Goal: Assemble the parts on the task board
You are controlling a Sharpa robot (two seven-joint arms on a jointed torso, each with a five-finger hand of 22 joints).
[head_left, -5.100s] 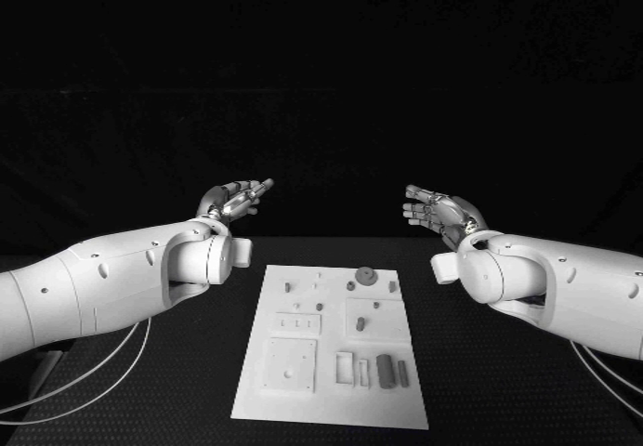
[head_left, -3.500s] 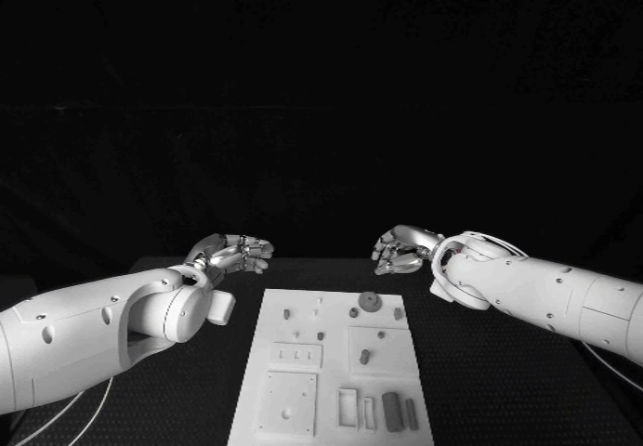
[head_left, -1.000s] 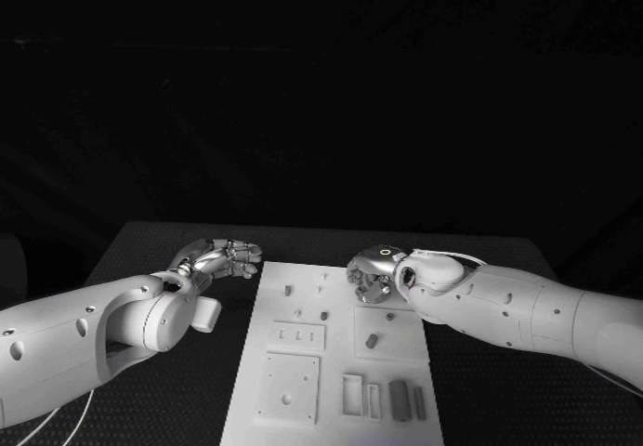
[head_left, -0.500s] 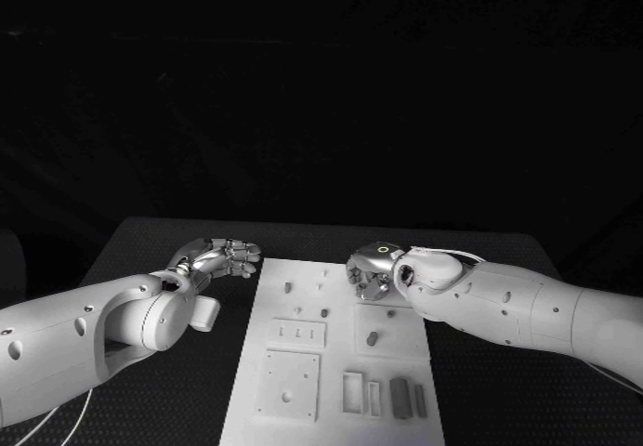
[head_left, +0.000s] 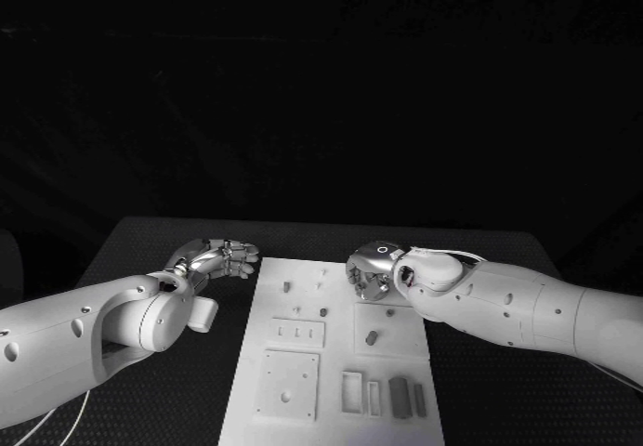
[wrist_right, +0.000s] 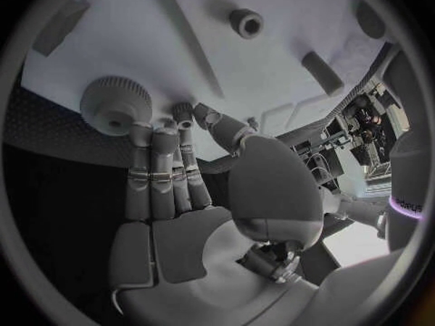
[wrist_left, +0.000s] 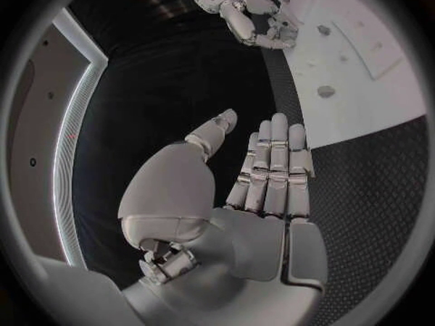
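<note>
Two hands working: right hand (head_left: pixel 372 273) reaching over task board (head_left: pixel 306 372) far end, fingers apart, nothing gripped, tips nearing knurled round part (wrist_right: pixel 115 103) at board's 1 o'clock. Left hand (head_left: pixel 215 259) idling off-board at 10 o'clock, empty, fingers extended. Next, you're closing fingers round part before lifting.

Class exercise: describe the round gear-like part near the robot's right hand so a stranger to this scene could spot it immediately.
Start at the white task board in the middle of the black table and go to its far end, where the right hand hovers. Just off its fingertips lies the gear: a broad round disc with a ridged rim, much wider than the small pegs nearby.
</note>
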